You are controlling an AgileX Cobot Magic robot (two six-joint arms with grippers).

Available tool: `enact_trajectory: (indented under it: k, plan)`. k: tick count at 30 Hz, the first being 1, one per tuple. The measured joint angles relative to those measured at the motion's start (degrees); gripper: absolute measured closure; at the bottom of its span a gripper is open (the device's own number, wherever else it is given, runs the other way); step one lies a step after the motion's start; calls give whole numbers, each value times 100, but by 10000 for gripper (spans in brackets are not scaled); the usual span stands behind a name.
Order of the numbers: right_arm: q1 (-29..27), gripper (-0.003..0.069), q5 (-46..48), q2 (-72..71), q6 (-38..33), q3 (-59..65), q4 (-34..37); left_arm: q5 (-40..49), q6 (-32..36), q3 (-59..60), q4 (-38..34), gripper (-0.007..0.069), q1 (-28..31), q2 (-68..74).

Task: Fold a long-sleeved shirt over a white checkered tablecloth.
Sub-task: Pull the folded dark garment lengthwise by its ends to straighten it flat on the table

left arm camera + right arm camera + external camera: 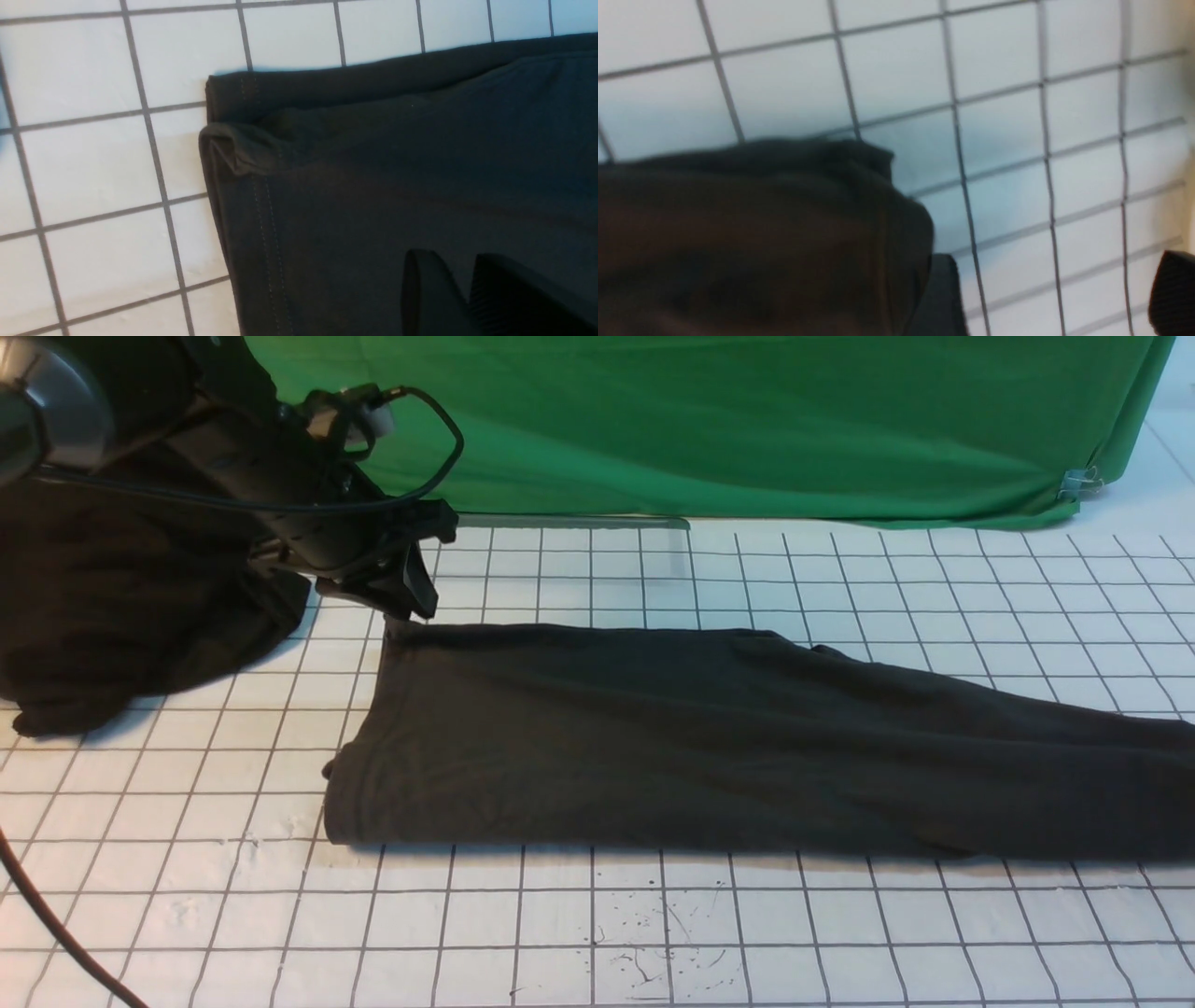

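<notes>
The long-sleeved shirt (700,737) lies as a long charcoal strip across the white checkered tablecloth (597,915), running off the right edge of the front view. My left gripper (411,602) hovers just over the shirt's far left corner. In the left wrist view its fingers (420,289) stand a little apart above the stitched hem of the shirt (397,163), with nothing between them. The right arm is out of the front view. In its wrist view the right gripper (1057,280) is wide open over the bare tablecloth (1017,140), beside a shirt end (761,224).
A blacker, lumpy heap of fabric (121,607) sits at the left under the left arm. A green cloth (747,429) hangs along the back, with a metal clip (1078,483) at its right. A cable (56,933) crosses the near left corner.
</notes>
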Motion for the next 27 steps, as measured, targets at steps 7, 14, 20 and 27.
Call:
enact_trajectory:
  k: [7,14,20,27]
  plan:
    - [-387,115,-121,-136,-727,675,1523,-67,0,0,-249,366,0,0]
    - [-387,74,-2057,-27,-832,2088,1740,-126,0,0,-323,354,0,0]
    - [-387,117,-2265,98,-850,2148,1764,-237,0,0,-453,354,0,0]
    - [-301,503,-2291,103,-958,2144,1936,93,-19,0,-673,407,0,-46]
